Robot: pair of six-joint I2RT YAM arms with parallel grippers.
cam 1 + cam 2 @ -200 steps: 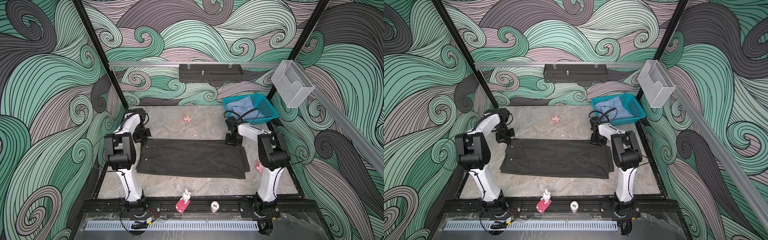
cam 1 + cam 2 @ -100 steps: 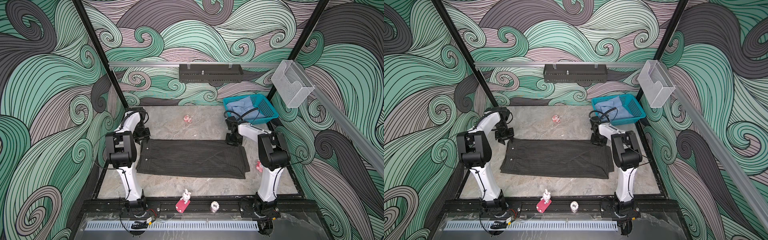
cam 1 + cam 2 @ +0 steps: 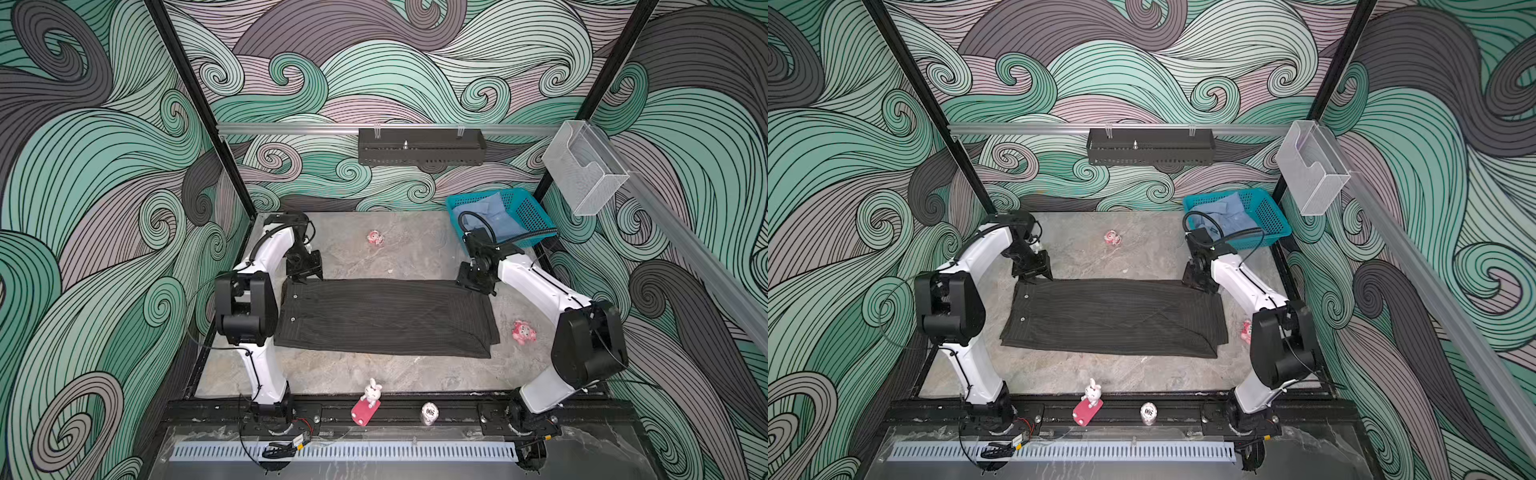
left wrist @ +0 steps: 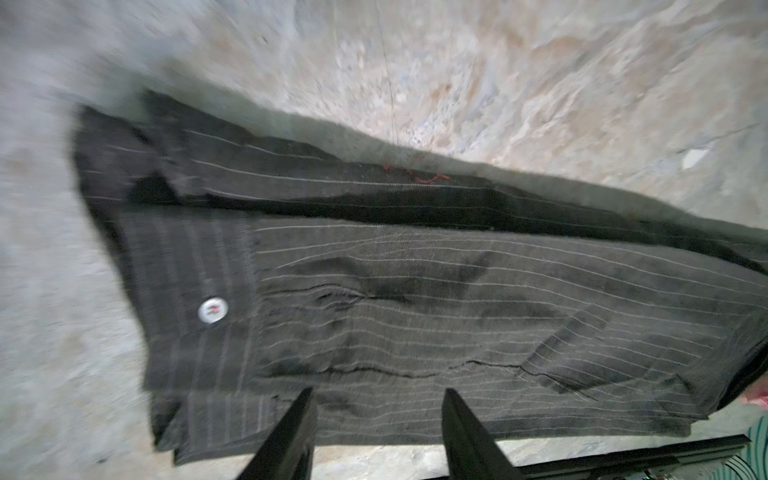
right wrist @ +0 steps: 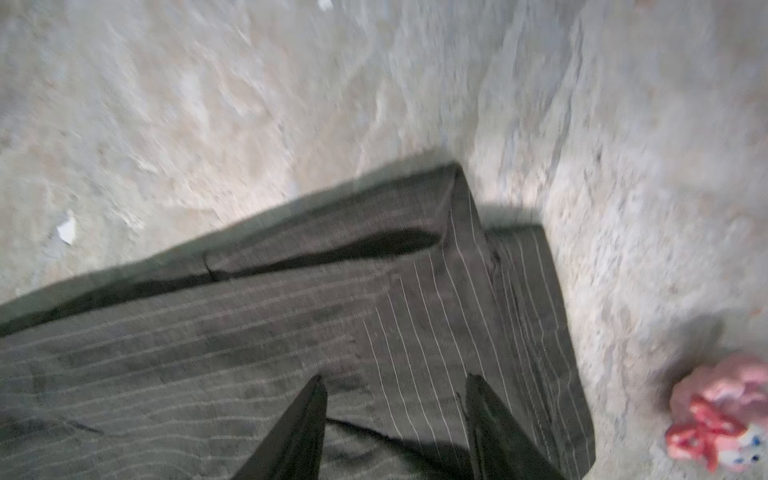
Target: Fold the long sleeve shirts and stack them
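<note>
We see our mottled counter point(image 3: 374, 374) bearing the pinstriped shirt point(image 3: 386, 320); beyond the shirt sit a pink toy point(image 3: 375, 237) and teal basket point(image 3: 528, 212), beside it a second pink toy point(image 3: 523, 331).

Top views high overhead, wrist views close above dark shirt point(image 4: 415, 311)

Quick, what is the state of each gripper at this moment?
Left gripper: open, holds nothing, over the dark pinstriped shirt.
Right gripper: open, holds nothing, over the same shirt.
</note>
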